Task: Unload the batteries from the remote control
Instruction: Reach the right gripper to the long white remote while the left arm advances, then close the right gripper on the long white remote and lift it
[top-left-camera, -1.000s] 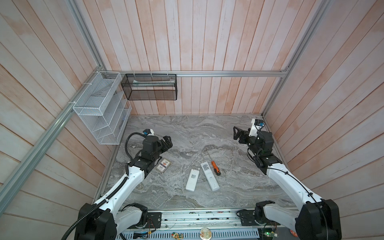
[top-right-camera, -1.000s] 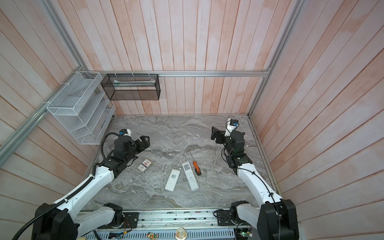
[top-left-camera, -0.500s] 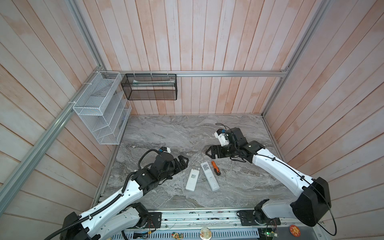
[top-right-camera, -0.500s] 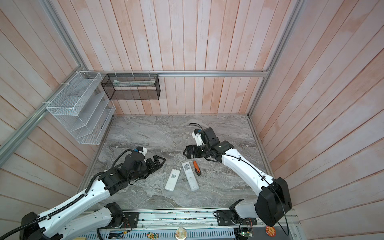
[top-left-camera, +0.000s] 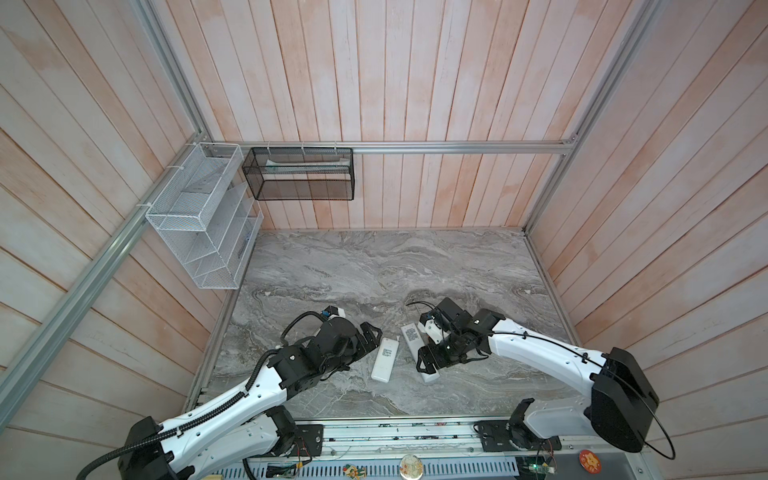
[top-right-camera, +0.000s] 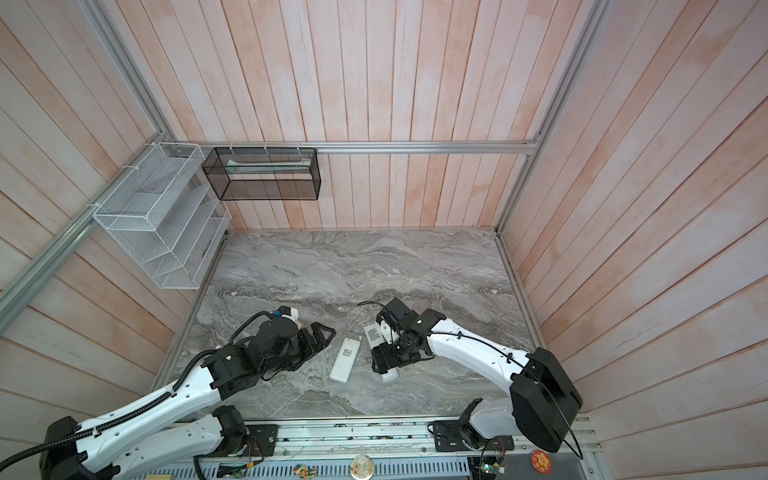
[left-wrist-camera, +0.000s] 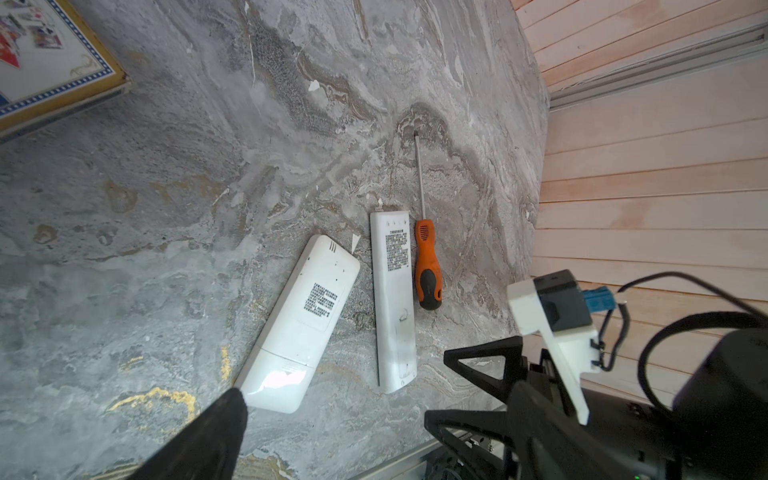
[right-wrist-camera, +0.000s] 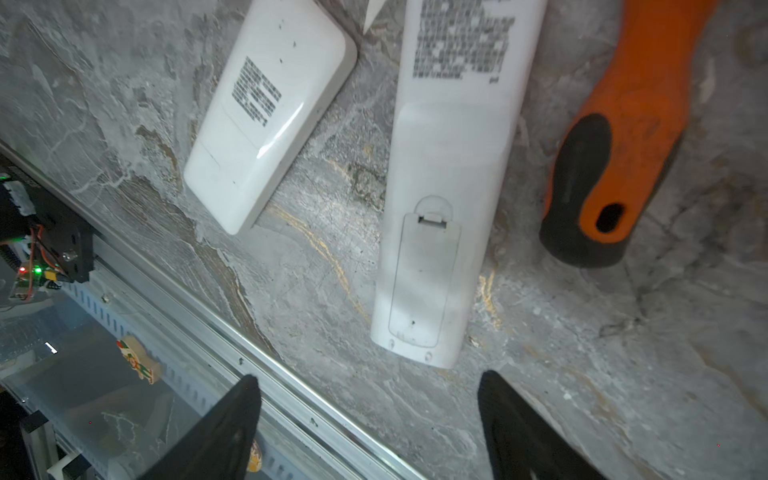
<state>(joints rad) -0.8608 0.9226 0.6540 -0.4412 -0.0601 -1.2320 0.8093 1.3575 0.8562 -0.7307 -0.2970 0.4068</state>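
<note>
Two white remote controls lie face down on the marble table: a wide remote and a narrow remote. The narrow one's battery cover is in place, so the batteries are hidden. My right gripper hovers open just off that remote's cover end, holding nothing. My left gripper stands open beside the wide remote; one of its fingers shows near that remote's end.
An orange screwdriver lies along the narrow remote's far side. A framed card lies farther left. A white wire rack and a black mesh basket hang on the walls. The table's metal front rail runs close by.
Both arms swung in from the table's sides to the remotes. The right gripper came down over the narrow remote and its jaws narrowed a little; the left gripper reached the wide remote.
</note>
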